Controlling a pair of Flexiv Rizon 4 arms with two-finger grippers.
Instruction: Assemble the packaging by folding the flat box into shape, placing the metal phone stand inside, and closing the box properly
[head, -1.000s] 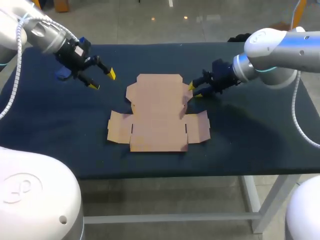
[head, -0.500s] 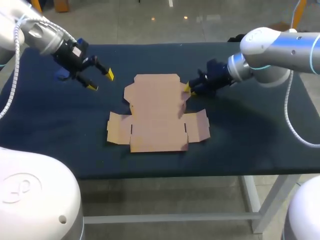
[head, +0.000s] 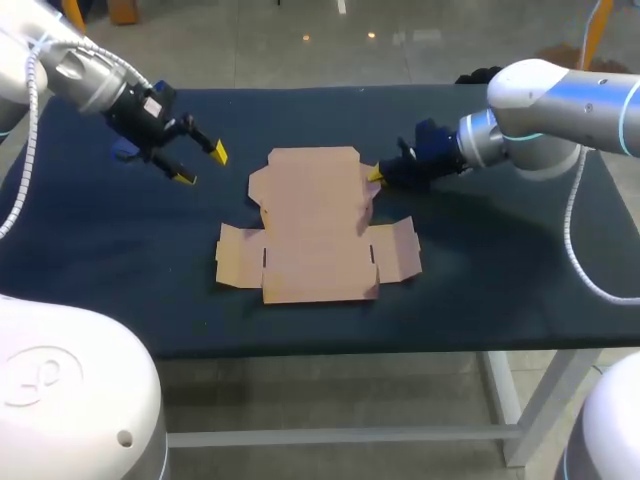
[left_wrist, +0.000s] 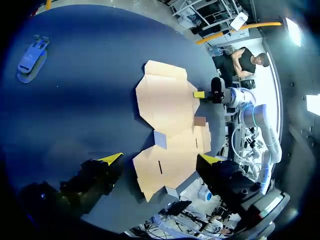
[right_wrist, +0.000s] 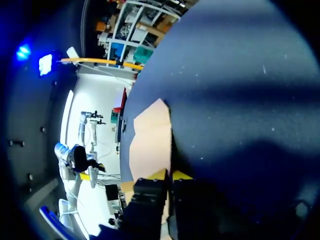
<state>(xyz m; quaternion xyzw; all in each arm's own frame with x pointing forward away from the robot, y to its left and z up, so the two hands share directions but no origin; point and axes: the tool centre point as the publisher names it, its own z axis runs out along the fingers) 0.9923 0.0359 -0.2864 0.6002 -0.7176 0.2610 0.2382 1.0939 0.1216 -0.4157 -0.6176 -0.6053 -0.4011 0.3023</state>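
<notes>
The flat box (head: 315, 225) lies unfolded near the middle of the dark blue surface (head: 500, 260), all its panels and side flaps spread out flat. At its far right side flap, the right gripper (head: 377, 176) comes in low from the right. Its yellow tips are drawn almost together, and they seem to pinch the flap's edge. From the right wrist camera the two tips stand close side by side, with the cardboard (right_wrist: 147, 145) running in between them and out ahead.

Off to the left of the box and well apart from it, the left gripper (head: 200, 163) hangs above the bare surface with its fingers spread wide and nothing between them. Its wrist camera looks across the surface at the whole cardboard sheet (left_wrist: 170, 125), with the right gripper's yellow tip at the sheet's far edge.

The blue phone stand (head: 122, 150) lies near the far left corner of the surface, just beyond the left gripper. It sits well away from the box and touches nothing else.
</notes>
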